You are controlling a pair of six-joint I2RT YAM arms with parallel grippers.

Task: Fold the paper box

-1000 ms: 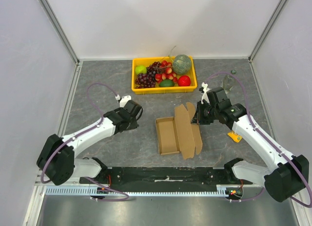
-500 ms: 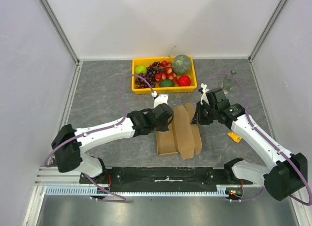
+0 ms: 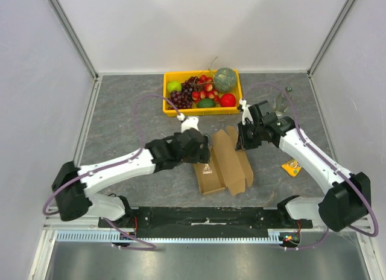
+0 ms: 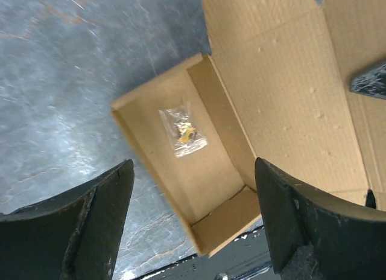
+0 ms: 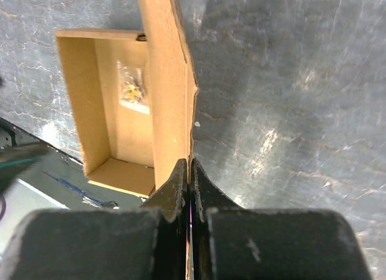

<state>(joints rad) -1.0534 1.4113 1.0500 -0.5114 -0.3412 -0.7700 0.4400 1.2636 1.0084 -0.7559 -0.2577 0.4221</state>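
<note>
The paper box (image 3: 226,162) lies in the middle of the table as a brown cardboard tray with its lid flap raised. My left gripper (image 3: 202,152) hovers over the tray, open, with nothing between its fingers; in the left wrist view the gripper (image 4: 194,166) frames the tray (image 4: 208,183). A small clear bag (image 4: 183,130) lies on the tray floor. My right gripper (image 3: 241,141) is shut on the edge of the lid flap (image 5: 163,81), its tips (image 5: 189,166) pinching the cardboard. The bag (image 5: 134,90) shows in the tray in that view too.
A yellow crate (image 3: 170,107) full of fruit stands behind the box. A small yellow packet (image 3: 291,166) lies on the table beside my right arm. A shiny piece (image 3: 282,101) sits at the back right. Grey walls close in the table.
My left arm swung in from the left to above the tray and its jaws opened. A small clear bag now lies in the tray. The right gripper kept hold of the flap.
</note>
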